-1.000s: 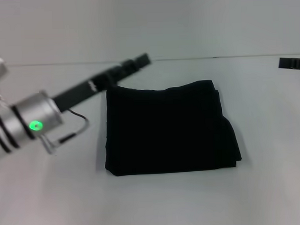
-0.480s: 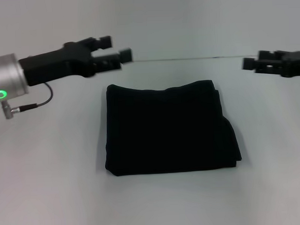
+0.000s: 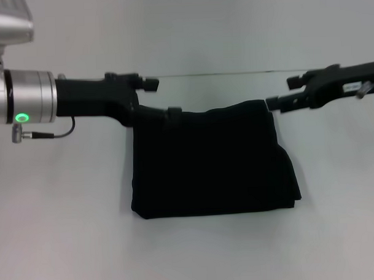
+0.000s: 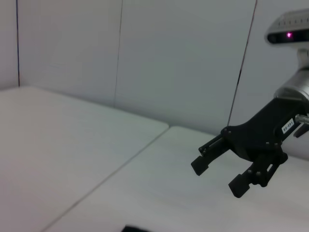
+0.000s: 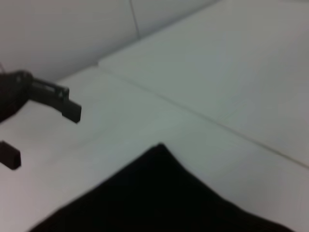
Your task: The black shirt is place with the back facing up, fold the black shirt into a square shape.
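in the head view the black shirt (image 3: 209, 161) lies folded into a near-square block in the middle of the white table (image 3: 61, 242), its far edge a little rumpled and its right side showing stacked layers that flare outward toward the near corner. the left gripper (image 3: 164, 98) reaches in from the left on a black body behind a silver wrist with a green light, and hovers at the shirt's far left corner, one finger above the table line and the other in the air well above the fabric edge; its fingers are spread apart and no cloth is visibly caught between them. the right gripper (image 3: 282, 92) comes in from the right at the shirt's far right corner, its lower finger tip well above the fabric edge, the fingers parted with nothing seen between them. in the left wrist view the right gripper (image 4: 219, 174) hangs above the pale table (image 4: 72, 145) with its two fingers clearly separated and empty; only a sliver of the black shirt (image 4: 135, 228) shows at the frame's edge. in the right wrist view a corner of the black shirt (image 5: 159, 203) lies flat on the table (image 5: 231, 77), and the left gripper (image 5: 41, 130) shows farther off with its two fingers apart, clear of the cloth.
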Available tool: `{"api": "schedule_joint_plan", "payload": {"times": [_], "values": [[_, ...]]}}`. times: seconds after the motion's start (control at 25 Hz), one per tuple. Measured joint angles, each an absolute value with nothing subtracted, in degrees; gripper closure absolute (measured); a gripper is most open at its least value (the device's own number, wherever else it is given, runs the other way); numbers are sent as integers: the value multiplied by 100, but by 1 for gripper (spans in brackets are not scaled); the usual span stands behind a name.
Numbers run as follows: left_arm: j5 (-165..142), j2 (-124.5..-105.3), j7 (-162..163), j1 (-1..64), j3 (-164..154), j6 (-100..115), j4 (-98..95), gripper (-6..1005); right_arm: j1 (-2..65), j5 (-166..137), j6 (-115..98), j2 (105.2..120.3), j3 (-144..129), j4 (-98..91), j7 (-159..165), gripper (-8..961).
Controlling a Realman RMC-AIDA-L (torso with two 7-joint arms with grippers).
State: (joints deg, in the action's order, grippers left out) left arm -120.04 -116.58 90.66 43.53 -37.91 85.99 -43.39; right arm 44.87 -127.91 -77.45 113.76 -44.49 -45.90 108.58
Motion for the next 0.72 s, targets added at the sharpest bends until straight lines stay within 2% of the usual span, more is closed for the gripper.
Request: {"api": "schedule_joint_plan", "payload": {"times": [0.28,0.72], "values": [[-12435,-11701,9442,4352,-3902,8462,-4344,48,4707,-13411,-7256,11585,-4831,-4550,11132,53],[-12569,-11717,9502,4343,-4005,8268,-4294,48,4723,-13400,-7266,11611,-4787,-4559,11167,53]]}}
